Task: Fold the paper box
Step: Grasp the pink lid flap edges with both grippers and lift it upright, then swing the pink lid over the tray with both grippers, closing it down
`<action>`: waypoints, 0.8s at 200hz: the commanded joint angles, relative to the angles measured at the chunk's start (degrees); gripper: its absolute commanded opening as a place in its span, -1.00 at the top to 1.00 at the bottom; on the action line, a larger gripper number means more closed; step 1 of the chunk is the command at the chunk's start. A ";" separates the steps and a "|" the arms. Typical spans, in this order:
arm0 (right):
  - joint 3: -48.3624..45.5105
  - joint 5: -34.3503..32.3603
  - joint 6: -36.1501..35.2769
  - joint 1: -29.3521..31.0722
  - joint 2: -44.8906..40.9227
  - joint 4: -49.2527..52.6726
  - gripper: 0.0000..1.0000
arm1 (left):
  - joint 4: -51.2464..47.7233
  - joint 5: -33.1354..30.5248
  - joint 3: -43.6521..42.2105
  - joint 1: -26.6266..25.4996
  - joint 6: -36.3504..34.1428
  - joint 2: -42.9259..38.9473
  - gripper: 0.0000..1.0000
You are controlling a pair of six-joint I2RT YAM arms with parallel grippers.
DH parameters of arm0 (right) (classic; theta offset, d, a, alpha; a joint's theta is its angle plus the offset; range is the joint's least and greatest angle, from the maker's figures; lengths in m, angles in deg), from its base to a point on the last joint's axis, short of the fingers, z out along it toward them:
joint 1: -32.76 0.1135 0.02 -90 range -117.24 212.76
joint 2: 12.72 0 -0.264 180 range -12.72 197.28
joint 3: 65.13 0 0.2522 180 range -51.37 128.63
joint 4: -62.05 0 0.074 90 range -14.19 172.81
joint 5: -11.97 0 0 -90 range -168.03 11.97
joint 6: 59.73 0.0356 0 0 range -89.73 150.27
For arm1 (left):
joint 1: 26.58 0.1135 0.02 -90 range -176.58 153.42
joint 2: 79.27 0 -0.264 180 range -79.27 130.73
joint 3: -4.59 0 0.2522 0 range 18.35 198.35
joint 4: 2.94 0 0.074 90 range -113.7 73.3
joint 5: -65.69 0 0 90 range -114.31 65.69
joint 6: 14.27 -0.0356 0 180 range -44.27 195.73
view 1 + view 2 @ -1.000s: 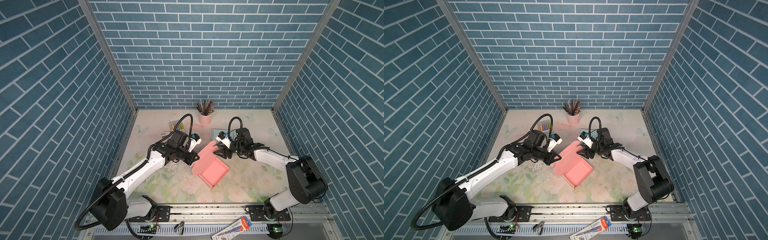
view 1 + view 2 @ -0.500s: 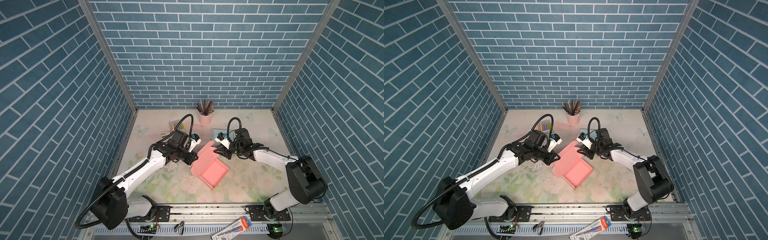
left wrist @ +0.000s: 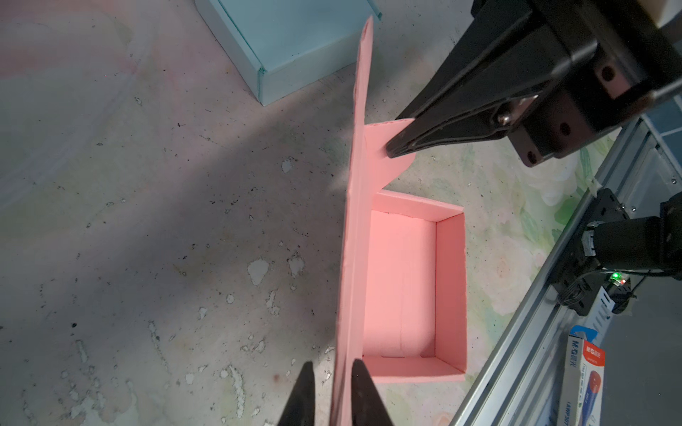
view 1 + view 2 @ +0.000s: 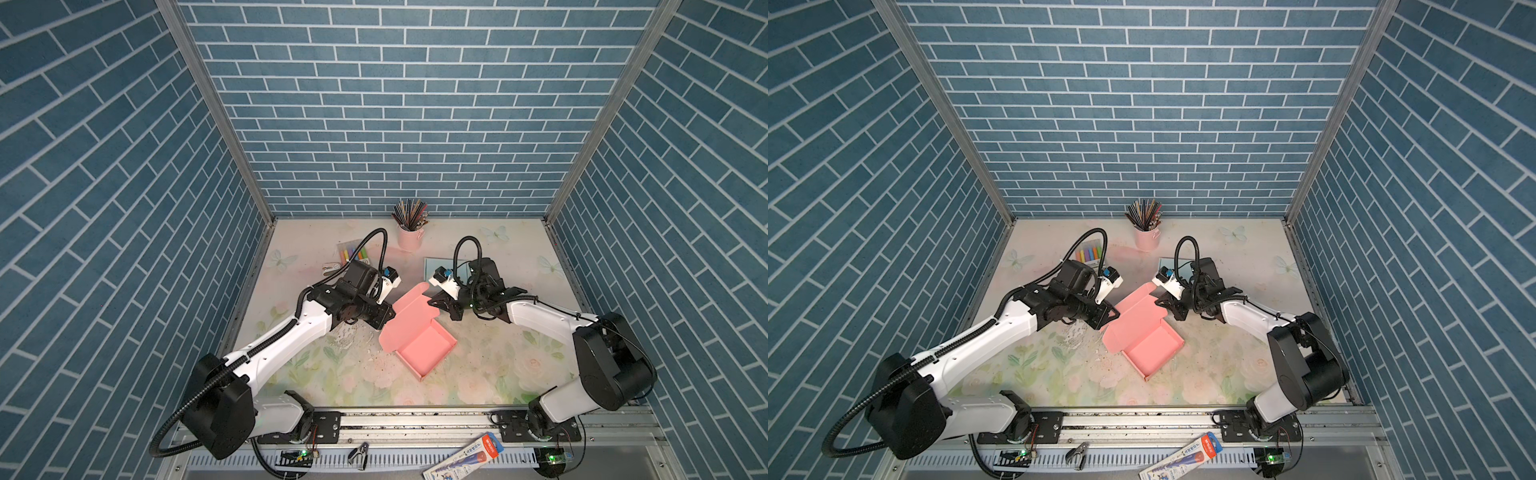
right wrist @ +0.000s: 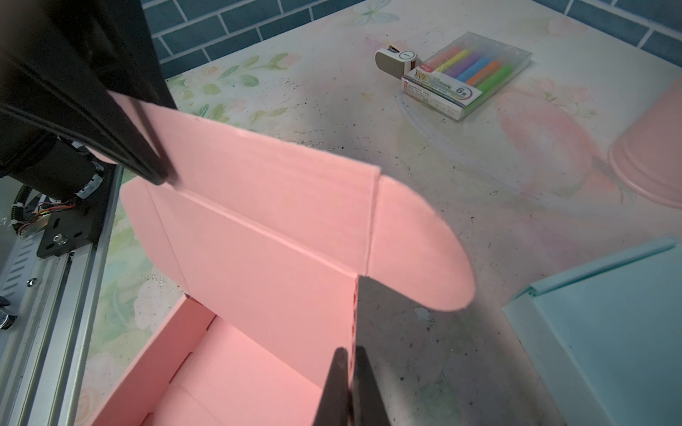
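Note:
The pink paper box (image 4: 424,347) (image 4: 1152,349) lies mid-table, its tray open and its lid (image 4: 409,313) raised almost upright. My left gripper (image 4: 388,316) (image 3: 334,391) straddles the lid's left edge with its jaws slightly open: one finger (image 3: 363,391) touches the card, the other stands off it. My right gripper (image 4: 433,305) (image 5: 350,383) is shut on the lid's right edge, just below the rounded side flap (image 5: 417,250). The left wrist view shows the right gripper's fingertips pinching that edge, with the tray (image 3: 402,280) lying beyond the lid.
At the back stands a pink cup of pencils (image 4: 409,237). A marker pack (image 4: 353,253) and a small white stapler (image 4: 330,268) lie behind my left arm. A light blue box (image 4: 434,266) (image 3: 295,44) lies behind the right gripper. A pen package (image 4: 465,453) rests on the front rail.
My right gripper has closed onto the lid's right edge. My left gripper, shut on the left edge before, has loosened to slightly open. The box has barely moved.

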 commanded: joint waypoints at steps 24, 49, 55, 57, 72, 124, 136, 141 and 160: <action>-8.49 -3.78 4.95 0.35 -8.51 -9.21 1.00 | 7.21 -0.14 -3.82 -0.13 3.45 -3.14 -0.12; -12.63 -6.49 8.73 0.22 -11.95 -13.24 1.00 | 14.65 2.12 -9.95 0.19 7.80 -5.50 -0.36; -13.32 -6.95 9.23 0.17 -12.39 -13.72 1.00 | 16.24 2.86 -11.12 0.22 8.62 -5.87 -0.38; -13.52 -7.20 9.33 0.17 -12.52 -13.81 1.00 | 16.57 3.04 -11.43 0.19 8.89 -6.00 -0.38; -14.33 -9.00 10.63 0.00 -13.09 -13.72 1.00 | 19.07 3.86 -13.58 0.22 10.07 -6.89 -0.42; -17.74 -12.28 15.76 -1.12 -15.95 -17.89 1.00 | 21.53 3.15 -14.08 0.23 11.24 -5.75 -0.48; -17.96 -13.12 16.35 -1.23 -16.20 -18.09 1.00 | 23.39 3.35 -14.67 0.15 12.36 -5.17 -0.47; -17.98 -13.58 16.54 -1.32 -16.19 -18.09 1.00 | 23.98 3.42 -14.93 0.14 12.77 -4.92 -0.45; -17.96 -15.41 17.42 -1.66 -16.41 -17.74 1.00 | 25.54 3.21 -15.37 -0.22 13.34 -3.84 -0.33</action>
